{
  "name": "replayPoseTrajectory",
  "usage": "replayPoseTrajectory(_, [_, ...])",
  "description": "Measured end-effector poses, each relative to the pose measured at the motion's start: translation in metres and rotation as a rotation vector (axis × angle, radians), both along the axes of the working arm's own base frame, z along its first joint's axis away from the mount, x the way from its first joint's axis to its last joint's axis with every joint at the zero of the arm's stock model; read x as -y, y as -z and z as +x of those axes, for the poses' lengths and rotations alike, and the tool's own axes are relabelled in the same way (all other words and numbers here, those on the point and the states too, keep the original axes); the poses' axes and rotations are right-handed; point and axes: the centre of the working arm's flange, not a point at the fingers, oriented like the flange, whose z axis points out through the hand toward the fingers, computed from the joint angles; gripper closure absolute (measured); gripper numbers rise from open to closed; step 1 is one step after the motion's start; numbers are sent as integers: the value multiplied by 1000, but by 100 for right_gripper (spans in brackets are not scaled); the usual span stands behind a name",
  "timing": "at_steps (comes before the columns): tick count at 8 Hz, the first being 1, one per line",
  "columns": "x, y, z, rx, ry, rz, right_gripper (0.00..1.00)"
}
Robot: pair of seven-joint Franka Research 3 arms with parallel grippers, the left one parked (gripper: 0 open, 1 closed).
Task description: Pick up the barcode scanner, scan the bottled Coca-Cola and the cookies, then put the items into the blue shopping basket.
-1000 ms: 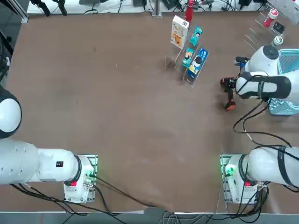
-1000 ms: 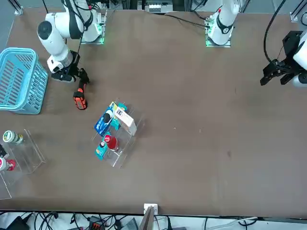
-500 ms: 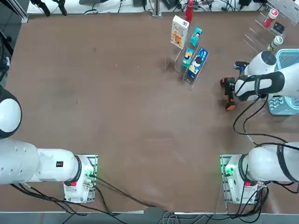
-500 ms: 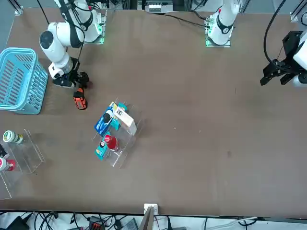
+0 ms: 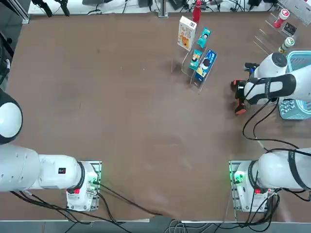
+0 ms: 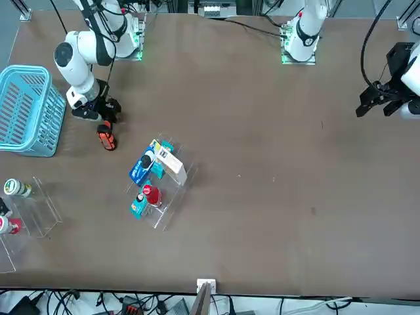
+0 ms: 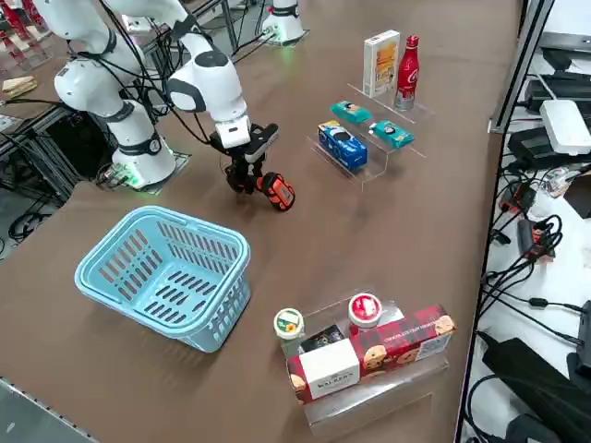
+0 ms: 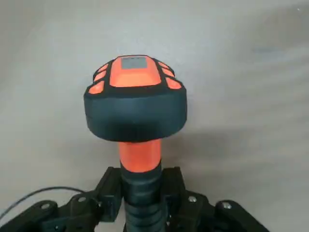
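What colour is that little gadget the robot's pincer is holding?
The barcode scanner is black with bright orange trim and handle, gripped by the right pincer; the right wrist view shows it best.

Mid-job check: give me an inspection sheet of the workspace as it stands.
Surface: brown table, bare in the middle.
Scanner: beside the basket, its handle between the right gripper's fingers.
Coca-Cola: upright on a clear stand, next to a white box.
Basket: holds nothing.
Clutter: blue packet, teal packets, a second stand with bottles and boxes.
Right gripper: shut on the scanner's handle.
Cables: trailing from the arm bases and along the table edge.
Surroundings: nothing seen of people.
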Motion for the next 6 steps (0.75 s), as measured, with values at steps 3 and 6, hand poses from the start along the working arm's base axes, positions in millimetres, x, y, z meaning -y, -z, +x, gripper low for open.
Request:
replayPoseTrajectory(3, [-1,-24,19,45,-13,-4,56])
replayPoseTrajectory(6, [-4,-99,58,63,-44,-7,56])
